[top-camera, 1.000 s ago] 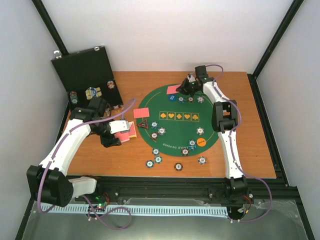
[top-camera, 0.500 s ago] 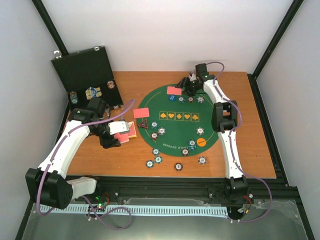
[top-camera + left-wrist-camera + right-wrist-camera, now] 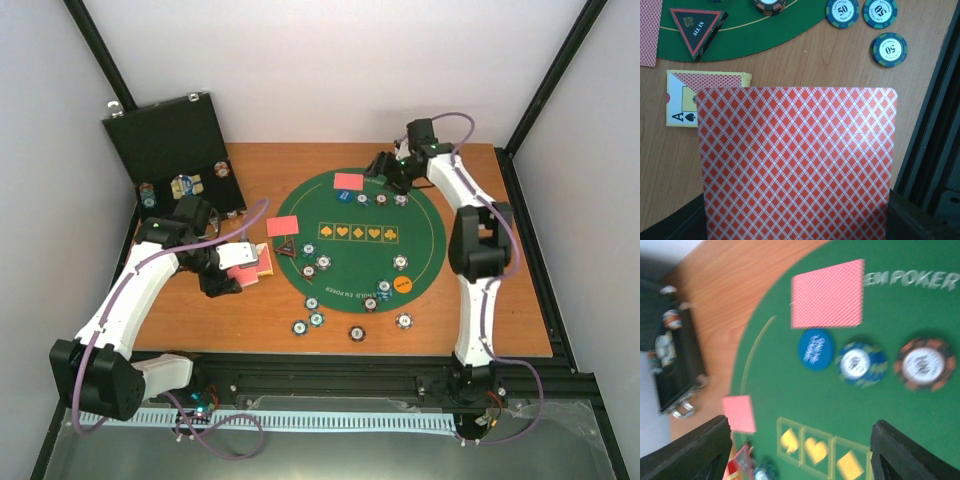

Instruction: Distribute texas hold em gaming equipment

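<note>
**Wood, felt, coated card and hard plastic**

The orange-brown tabletop (image 3: 250,305) shows smooth wood grain with a faint sheen. The large round green mat (image 3: 355,260) looks like matt felt cloth. The red lattice-backed playing card (image 3: 795,165) is smooth coated paper with a soft glare. The blue-and-green striped-edge poker chip (image 3: 888,49) and the black red-edged triangle marker (image 3: 696,29) look like hard, semi-gloss plastic. The left arm's white shell (image 3: 130,290) is glossy plastic.

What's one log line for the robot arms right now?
left pincer: shut on held card | right pincer: open, at far edge of mat | far card: flat on mat
</note>
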`<state>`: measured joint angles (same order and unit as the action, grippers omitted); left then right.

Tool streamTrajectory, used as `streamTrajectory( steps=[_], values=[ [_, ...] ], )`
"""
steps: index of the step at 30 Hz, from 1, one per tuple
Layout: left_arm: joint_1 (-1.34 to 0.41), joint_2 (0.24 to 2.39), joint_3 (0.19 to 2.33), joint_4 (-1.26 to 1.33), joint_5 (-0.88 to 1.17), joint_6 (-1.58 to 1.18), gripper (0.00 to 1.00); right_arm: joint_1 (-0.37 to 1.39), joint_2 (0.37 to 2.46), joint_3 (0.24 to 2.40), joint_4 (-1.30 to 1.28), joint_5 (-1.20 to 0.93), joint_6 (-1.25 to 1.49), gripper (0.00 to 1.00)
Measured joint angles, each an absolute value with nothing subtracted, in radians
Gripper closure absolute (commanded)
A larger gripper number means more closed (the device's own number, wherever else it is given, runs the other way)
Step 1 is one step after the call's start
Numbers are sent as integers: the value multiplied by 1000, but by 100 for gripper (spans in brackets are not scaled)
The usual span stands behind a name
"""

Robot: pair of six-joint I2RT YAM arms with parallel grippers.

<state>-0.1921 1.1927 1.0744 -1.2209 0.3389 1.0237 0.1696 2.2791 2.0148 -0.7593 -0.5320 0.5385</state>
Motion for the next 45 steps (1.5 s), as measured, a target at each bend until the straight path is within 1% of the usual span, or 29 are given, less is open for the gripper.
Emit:
streamTrajectory(
  steps=[1,4,5,7,9,12,16,19,23,28,33,45],
  values=[
    [-192,1193,1074,-1221,340,1022,69,174,2222,1958,-740,-537,541,23],
    [-192,1192,1074,-1220,347,1013,69,210,1978,1695,-623,-570,561,22],
    [-192,1192,1074,-1219,351,1008,69,239,1882,1590,-570,-583,572,22],
    [-192,1191,1074,-1214,358,998,70,297,1749,1454,-500,-603,601,22],
    [-192,1190,1074,-1209,363,990,70,393,1609,1290,-396,-624,648,23],
    [-192,1190,1074,-1207,362,984,70,535,1487,1111,-287,-633,713,25],
    [-192,1181,1074,-1204,358,982,70,692,1422,973,-198,-628,794,25],
    [-192,1172,1074,-1204,356,982,70,778,1415,945,-152,-616,834,25],
    [-192,1171,1074,-1203,359,979,70,850,1423,950,-84,-603,867,25],
    [-192,1170,1074,-1204,364,975,70,916,1505,981,2,-598,903,25],
    [-192,1154,1074,-1205,372,972,70,954,1597,1021,78,-606,936,25],
    [-192,1148,1074,-1213,376,972,69,989,1700,1034,258,-633,1019,26]
  ],
)
